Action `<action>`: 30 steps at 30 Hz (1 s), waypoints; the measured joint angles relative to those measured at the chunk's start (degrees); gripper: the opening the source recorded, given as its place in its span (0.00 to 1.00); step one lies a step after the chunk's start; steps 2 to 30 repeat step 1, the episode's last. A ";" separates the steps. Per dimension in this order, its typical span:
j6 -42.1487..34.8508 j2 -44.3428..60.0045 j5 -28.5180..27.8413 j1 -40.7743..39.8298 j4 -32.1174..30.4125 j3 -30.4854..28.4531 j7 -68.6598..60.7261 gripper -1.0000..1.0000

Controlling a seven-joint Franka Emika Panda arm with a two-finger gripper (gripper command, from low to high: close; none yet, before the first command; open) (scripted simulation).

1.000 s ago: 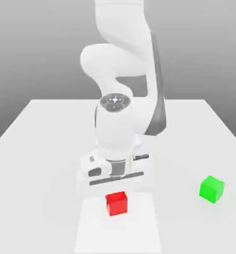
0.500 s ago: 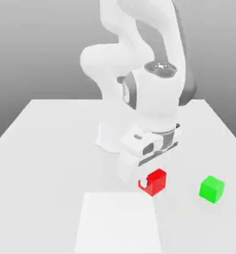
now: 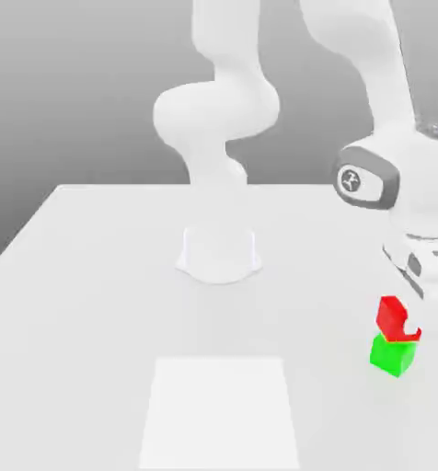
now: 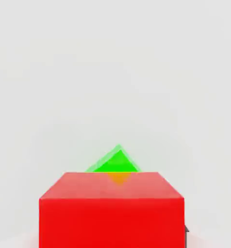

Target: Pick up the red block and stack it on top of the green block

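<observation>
The red block (image 3: 389, 315) sits on top of the green block (image 3: 389, 355) near the exterior view's right side of the white table (image 3: 85, 304). The red one is turned at an angle to the green one below it. My gripper (image 3: 400, 311) hangs straight above and reaches down around the red block, and part of the white hand covers the block's right side. In the hand view the red block (image 4: 112, 210) lies close beneath the camera. A corner of the green block (image 4: 115, 162) pokes out from under it.
The arm's round white base (image 3: 219, 254) stands at the middle back of the table. A paler square patch (image 3: 220, 411) marks the table's front middle. The stacked blocks are close to the table's right edge in the exterior view.
The arm has swung from the table's front middle to the exterior view's right, carrying the red block. The red block now rests on the green block.
</observation>
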 joint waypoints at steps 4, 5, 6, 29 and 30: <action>0.00 0.00 0.00 0.00 0.00 0.00 0.00 1.00; 0.00 0.00 0.00 0.00 0.00 0.00 0.00 1.00; 0.00 0.00 0.00 0.00 0.00 0.00 0.00 1.00; 0.00 0.00 0.00 0.00 0.00 0.00 0.00 1.00; 0.00 0.00 0.00 0.00 0.00 0.00 0.00 1.00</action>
